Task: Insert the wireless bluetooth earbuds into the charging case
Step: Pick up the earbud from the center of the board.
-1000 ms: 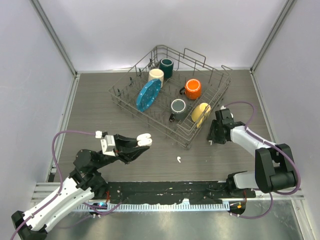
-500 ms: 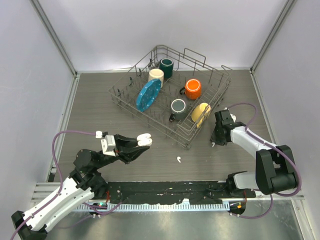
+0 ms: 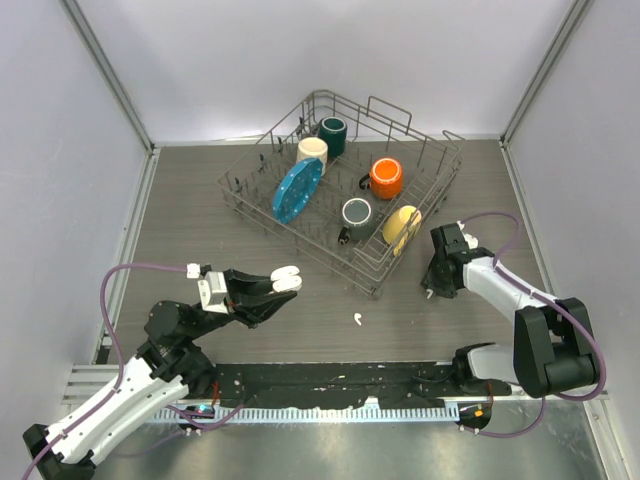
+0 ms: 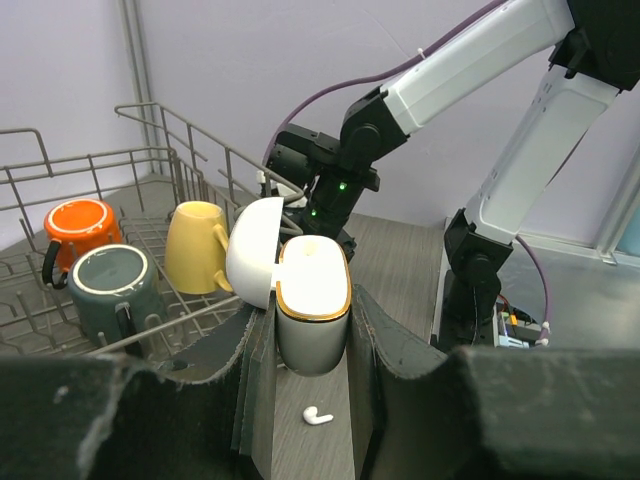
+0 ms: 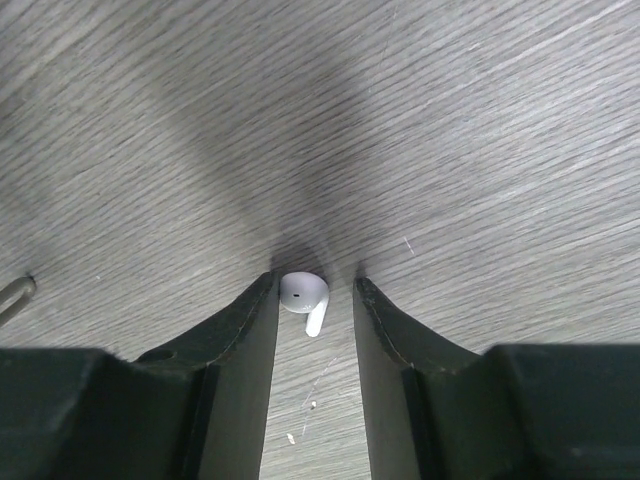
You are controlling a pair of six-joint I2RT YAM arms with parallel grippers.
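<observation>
Slightly open, the right gripper [image 5: 313,290] should centre the white earbud [image 5: 303,293] between its jaws before closing; the left gripper [image 4: 308,322] clamps the charging case [image 4: 312,290].

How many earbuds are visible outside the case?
2. One tiny white plastic earbud lies on the grey table; a second white earbud sits between the right pincer's fingers. More may hide inside the white charging case.
</observation>
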